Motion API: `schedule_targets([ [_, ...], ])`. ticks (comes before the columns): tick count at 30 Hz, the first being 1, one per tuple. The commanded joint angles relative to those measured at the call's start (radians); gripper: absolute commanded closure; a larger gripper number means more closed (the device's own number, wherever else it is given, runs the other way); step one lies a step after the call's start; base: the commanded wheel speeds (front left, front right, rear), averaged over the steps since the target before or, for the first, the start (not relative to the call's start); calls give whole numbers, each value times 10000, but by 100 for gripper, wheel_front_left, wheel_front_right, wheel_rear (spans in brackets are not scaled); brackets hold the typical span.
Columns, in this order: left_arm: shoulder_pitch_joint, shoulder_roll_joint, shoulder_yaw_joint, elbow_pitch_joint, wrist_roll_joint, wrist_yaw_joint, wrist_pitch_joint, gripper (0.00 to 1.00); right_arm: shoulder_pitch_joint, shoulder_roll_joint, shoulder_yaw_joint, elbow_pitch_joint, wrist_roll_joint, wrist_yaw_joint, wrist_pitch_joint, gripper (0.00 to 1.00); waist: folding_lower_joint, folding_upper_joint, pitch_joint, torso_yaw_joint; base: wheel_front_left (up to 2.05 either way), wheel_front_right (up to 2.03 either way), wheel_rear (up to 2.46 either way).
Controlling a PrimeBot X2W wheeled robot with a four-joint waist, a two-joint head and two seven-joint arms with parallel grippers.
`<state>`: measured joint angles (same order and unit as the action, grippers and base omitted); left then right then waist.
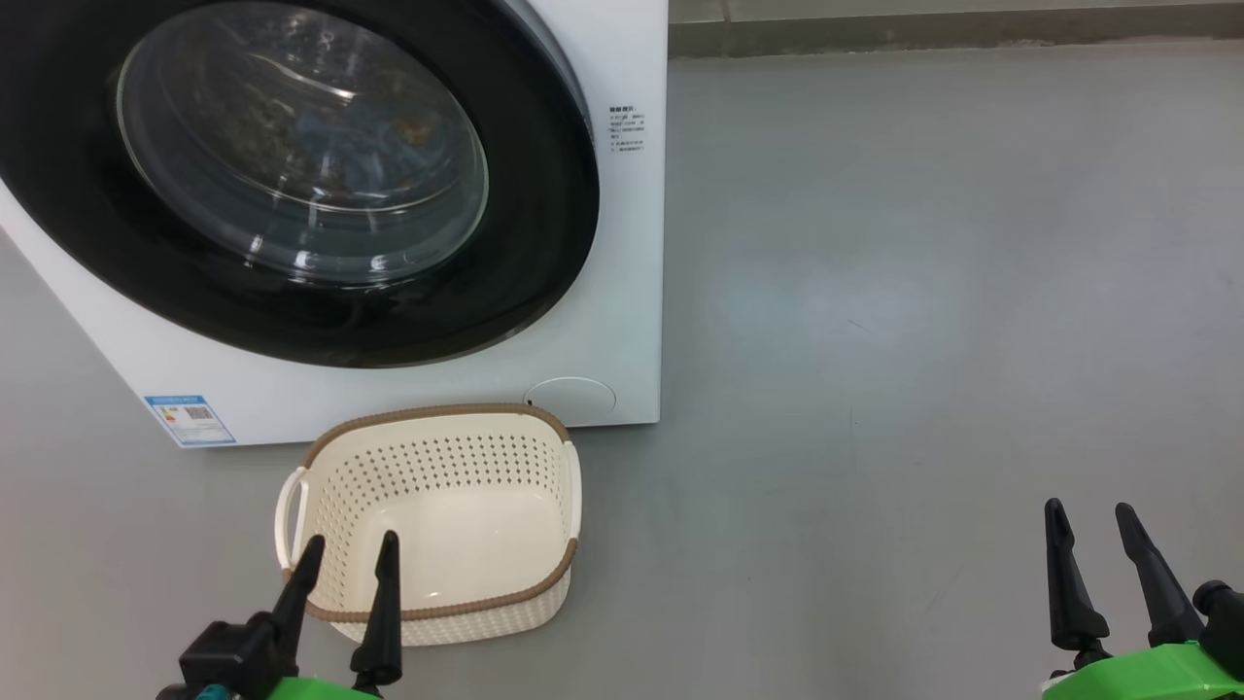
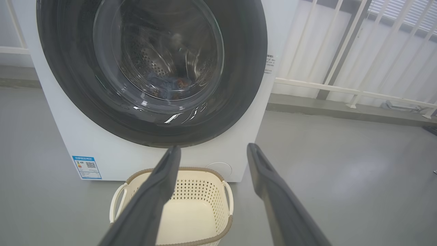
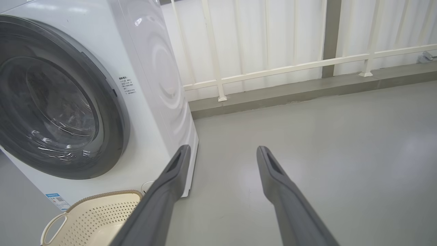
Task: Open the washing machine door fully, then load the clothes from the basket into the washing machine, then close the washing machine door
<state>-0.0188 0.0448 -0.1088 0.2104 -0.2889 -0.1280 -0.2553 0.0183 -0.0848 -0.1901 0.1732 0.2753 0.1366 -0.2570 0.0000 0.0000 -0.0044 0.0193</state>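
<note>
- The washing machine (image 1: 622,292) stands on the floor at my 10 o'clock. It is a white box with a small blue label sticker (image 1: 190,420) at its lower left corner.
- The washing machine door (image 1: 544,194) lies flat against the machine's front, its glossy black frame ringing the bulging glass window (image 1: 301,146).
- The clothes (image 2: 170,87) are inside the drum, seen through the glass. They show as a light blue heap with an orange patch, low in the window at about 6 o'clock in the left wrist view.
- My left hand (image 1: 351,540) hangs at 7 o'clock in the head view. Its two dark fingers are spread apart with nothing between them, and the tips stand over the near rim of the basket.
- The basket (image 1: 437,413) sits on the floor just in front of the machine, below the door at its 6 o'clock. It is upright, and its smooth cream bottom shows.
- The grey floor (image 1: 923,292) stretches from 12 to 4 o'clock, to the right of the machine.
- My right hand (image 1: 1088,507) is at 4 o'clock, well apart from the basket and machine. Its fingers are spread wide and grip nothing.
- A white railing (image 3: 273,70) runs behind the machine at 1 o'clock in the right wrist view.
</note>
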Motion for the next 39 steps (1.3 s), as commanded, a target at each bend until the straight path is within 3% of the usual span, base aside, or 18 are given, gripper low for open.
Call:
schedule_targets([
  [1,-150,56,312,-184,-111,-27,-65,0,-98,-135,225,-223,-145,-59,-48,0,0,0,-10,11,0,0,0],
  [39,-101,85,108,296,-811,-27,-65,0,-146,-150,405,12,-78,-59,-48,0,0,0,-113,-58,0,0,0],
])
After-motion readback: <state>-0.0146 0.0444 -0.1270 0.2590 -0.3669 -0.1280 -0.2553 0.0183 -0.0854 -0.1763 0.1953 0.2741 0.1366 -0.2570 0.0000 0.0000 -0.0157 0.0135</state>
